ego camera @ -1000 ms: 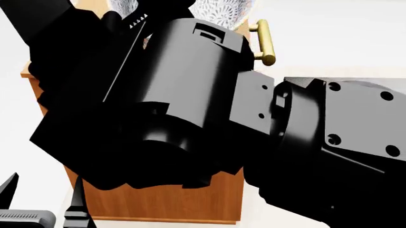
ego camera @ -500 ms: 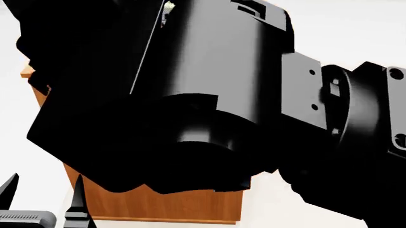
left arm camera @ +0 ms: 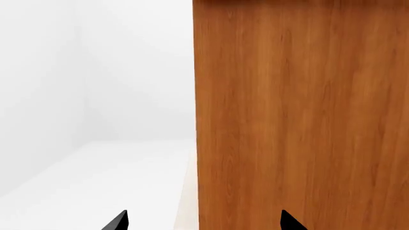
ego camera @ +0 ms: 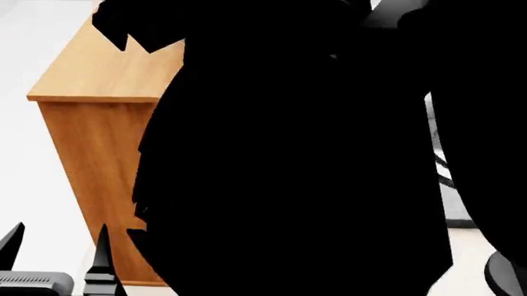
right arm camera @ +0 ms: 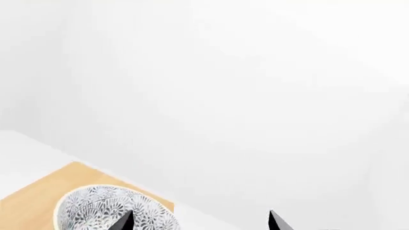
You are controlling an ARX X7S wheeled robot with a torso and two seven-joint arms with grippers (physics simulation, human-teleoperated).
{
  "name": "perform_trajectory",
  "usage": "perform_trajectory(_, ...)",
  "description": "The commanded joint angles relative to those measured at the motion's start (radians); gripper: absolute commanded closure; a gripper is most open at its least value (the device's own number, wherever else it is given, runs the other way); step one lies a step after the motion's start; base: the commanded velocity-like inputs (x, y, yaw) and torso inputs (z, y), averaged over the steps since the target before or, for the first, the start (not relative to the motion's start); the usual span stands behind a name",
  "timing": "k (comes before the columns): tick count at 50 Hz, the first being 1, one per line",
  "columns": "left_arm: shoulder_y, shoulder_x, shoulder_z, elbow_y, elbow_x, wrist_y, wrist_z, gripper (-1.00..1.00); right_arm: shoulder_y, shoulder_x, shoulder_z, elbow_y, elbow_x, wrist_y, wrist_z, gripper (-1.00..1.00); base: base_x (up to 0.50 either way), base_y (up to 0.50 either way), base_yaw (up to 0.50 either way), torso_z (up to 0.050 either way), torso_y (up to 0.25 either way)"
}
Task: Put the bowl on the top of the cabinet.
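Placement stage: the bowl [right arm camera: 114, 211] sits on the cabinet [right arm camera: 38, 196] top, both my jaws apart and empty; next I should retract the right gripper [right arm camera: 200, 221] clear.

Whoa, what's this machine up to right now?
A two-armed robot is working at a tall orange-brown wooden cabinet. The deep white bowl with a fine grey leaf pattern sits on the cabinet's lighter flat top, seen from the right wrist camera. The right gripper is open, one fingertip in front of the bowl; whether they touch cannot be told. The left gripper hangs open, empty, facing the cabinet's side. The right arm blocks most of the head view.
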Motion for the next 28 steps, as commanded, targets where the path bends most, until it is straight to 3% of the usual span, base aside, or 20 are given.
perform_trajectory(1, -0.005, -0.003, -0.002, 0.002, -0.004, -0.002, -0.002, -1.0, 0.002, 0.233, -0.017, -0.236, 0.05, -0.095, 0.057, -1.0, 0.0, 0.0, 0.0, 0.0, 0.0)
perform_trajectory(6, -0.003, 0.0, 0.005, 0.01, 0.0, -0.003, -0.007, -1.0, -0.14, 0.442, 0.0, -0.49, -0.042, -0.268, 0.053, -1.0, 0.0, 0.0, 0.0, 0.0, 0.0)
perform_trajectory(11, -0.01, 0.0, 0.002, 0.009, -0.003, -0.012, -0.011, -1.0, -0.318, 0.588, -0.008, -0.571, -0.221, -0.343, -0.013, -1.0, 0.0, 0.0, 0.0, 0.0, 0.0)
perform_trajectory(14, -0.01, 0.0, 0.005, 0.014, -0.001, -0.015, -0.014, -1.0, -0.373, 0.622, -0.015, -0.585, -0.273, -0.37, -0.037, -1.0, 0.0, 0.0, 0.0, 0.0, 0.0)
perform_trajectory(15, -0.008, -0.001, 0.007, 0.019, 0.003, -0.016, -0.016, -1.0, -0.493, 0.695, -0.039, -0.607, -0.384, -0.453, -0.069, -1.0, 0.0, 0.0, 0.0, 0.0, 0.0)
perform_trajectory(18, -0.011, -0.001, 0.007, 0.019, 0.001, -0.018, -0.018, -1.0, -0.66, 0.774, -0.086, -0.623, -0.567, -0.579, -0.127, -1.0, 0.0, 0.0, 0.0, 0.0, 0.0)
perform_trajectory(24, -0.013, -0.003, 0.003, 0.027, -0.002, -0.023, -0.023, -1.0, -0.889, 0.809, -0.185, -0.54, -0.794, -0.774, -0.191, -1.0, 0.0, 0.0, 0.0, 0.0, 0.0)
perform_trajectory(28, -0.012, -0.006, 0.001, 0.039, -0.004, -0.026, -0.027, -1.0, -0.955, 0.797, -0.217, -0.488, -0.854, -0.831, -0.209, -1.0, 0.0, 0.0, 0.0, 0.0, 0.0)
